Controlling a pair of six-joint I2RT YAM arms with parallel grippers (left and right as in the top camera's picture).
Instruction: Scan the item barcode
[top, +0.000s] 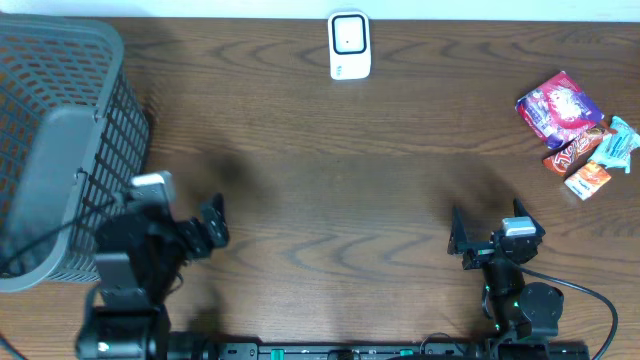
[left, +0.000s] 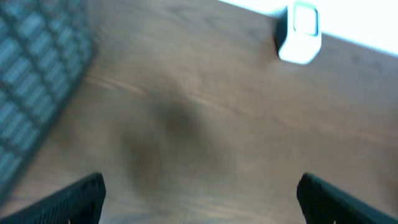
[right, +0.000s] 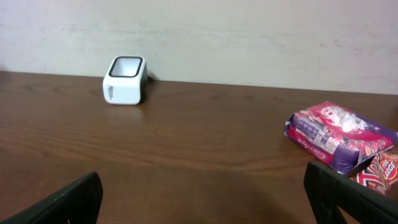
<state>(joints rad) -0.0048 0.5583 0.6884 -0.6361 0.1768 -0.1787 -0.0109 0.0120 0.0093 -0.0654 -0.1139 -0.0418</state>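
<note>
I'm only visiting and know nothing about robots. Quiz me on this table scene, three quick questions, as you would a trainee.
1. True or false: the purple snack bag lies inside the grey basket.
2. Where on the table does the white scanner stand? A) middle of the far edge B) beside the basket C) among the snacks
3. Fill in: both arms' jaws stand ___, holding nothing.
Key: 1 false, it lies on the table with the other snacks; 2 A; 3 open.
</note>
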